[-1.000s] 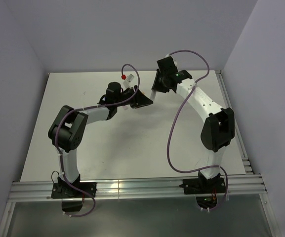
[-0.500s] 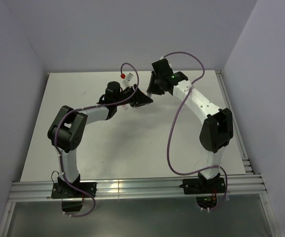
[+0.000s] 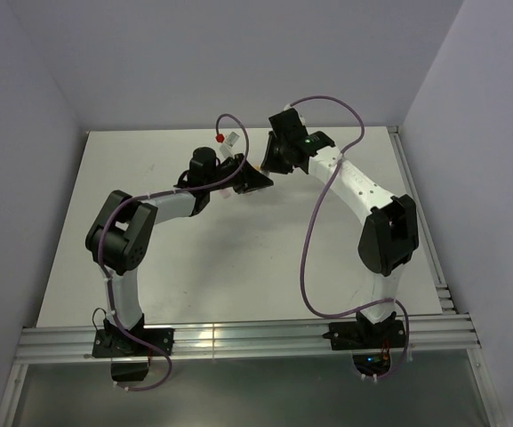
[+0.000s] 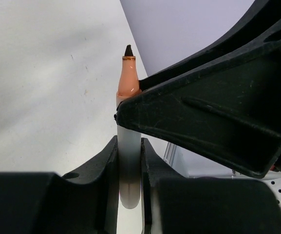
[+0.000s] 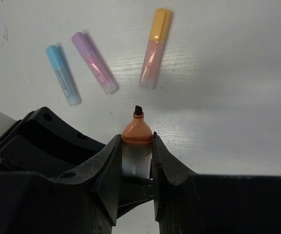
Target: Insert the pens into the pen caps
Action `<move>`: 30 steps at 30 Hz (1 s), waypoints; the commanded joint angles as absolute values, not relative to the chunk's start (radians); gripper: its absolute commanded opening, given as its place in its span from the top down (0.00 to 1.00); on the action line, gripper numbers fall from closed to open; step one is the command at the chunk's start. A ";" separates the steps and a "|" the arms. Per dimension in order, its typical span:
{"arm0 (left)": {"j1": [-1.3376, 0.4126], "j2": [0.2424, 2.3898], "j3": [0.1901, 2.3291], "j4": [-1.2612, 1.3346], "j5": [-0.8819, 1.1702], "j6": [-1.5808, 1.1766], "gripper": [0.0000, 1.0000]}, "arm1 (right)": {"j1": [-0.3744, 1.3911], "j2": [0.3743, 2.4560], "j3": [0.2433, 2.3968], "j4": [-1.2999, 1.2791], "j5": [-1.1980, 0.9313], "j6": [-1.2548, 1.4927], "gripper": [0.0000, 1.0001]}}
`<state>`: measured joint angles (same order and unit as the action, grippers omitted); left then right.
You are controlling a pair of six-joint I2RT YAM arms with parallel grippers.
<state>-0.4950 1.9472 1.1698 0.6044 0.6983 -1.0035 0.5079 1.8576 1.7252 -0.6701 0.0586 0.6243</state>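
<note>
One pen (image 5: 137, 134), with a whitish body, peach neck and black tip, is gripped by both grippers at once, above the far middle of the table. My right gripper (image 5: 137, 156) is shut on the body just below the neck. My left gripper (image 4: 129, 165) is shut on the same pen (image 4: 128, 78) lower down, near its blunt end. In the top view the left gripper (image 3: 254, 182) and the right gripper (image 3: 263, 165) meet there. No loose pen caps are in view.
On the table below lie three capped pens: a blue one (image 5: 63, 75), a purple one (image 5: 94, 62) and a pink-bodied one (image 5: 151, 61) with an orange cap (image 5: 159, 24). Walls enclose the white table (image 3: 149, 285) on the left, back and right.
My left gripper has shut on the pen's lower body. The right arm has shifted a little to the left, bringing the two grippers together.
</note>
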 commanded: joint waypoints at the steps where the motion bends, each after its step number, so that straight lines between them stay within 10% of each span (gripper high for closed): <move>1: -0.495 1.907 1.173 0.641 0.698 -0.994 1.00 | 0.512 1.852 1.726 -0.650 0.069 0.630 1.00; 30: -0.495 1.816 1.203 0.350 0.603 -0.904 1.00 | 0.325 1.806 1.844 -0.673 0.048 0.575 0.62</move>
<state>-0.5095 1.8736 1.2140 0.4419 0.6003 -0.9329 0.4347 1.8572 1.7863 -0.7090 -0.0895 0.6197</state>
